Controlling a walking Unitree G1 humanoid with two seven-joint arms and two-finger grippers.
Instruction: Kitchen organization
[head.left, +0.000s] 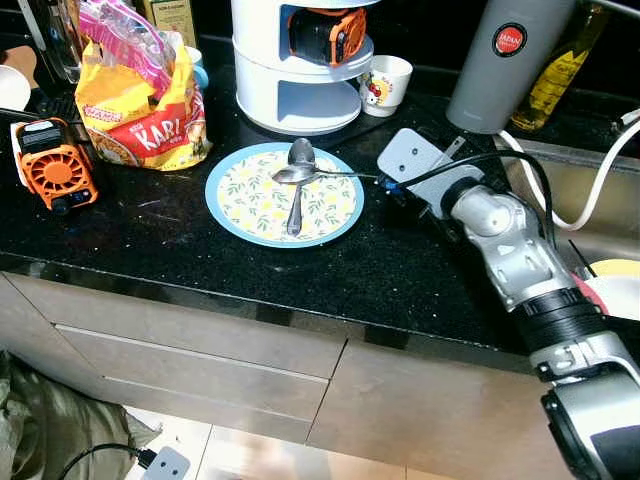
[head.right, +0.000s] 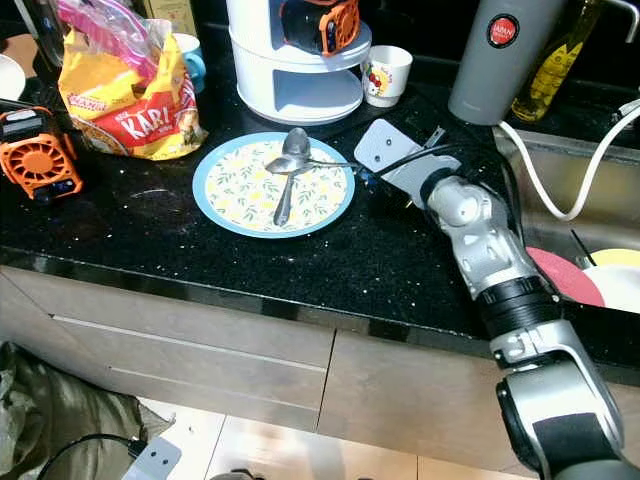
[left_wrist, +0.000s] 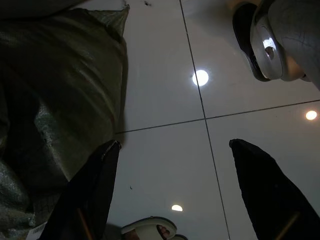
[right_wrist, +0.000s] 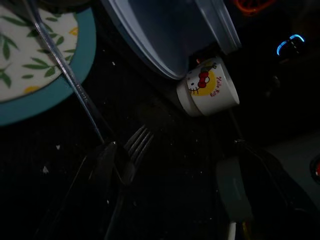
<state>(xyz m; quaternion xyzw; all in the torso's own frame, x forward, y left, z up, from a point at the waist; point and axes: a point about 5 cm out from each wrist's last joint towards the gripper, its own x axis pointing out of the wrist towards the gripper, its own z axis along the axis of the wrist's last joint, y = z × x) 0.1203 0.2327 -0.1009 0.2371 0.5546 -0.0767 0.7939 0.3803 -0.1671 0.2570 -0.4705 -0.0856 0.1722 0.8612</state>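
Currently right claw (right_wrist: 165, 165) spread wide beside fork (right_wrist: 131, 150) on black table (head.left: 200, 250), spoon (head.left: 297, 175) handle close; risks knocking spoon off plate (head.left: 240, 205).

head pair above counter (head.left: 150, 215), left wrist floorward

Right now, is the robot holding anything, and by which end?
The right pincer is at the end of a spoon handle on the plate; a firm grip cannot be told. The left pincer holds nothing.
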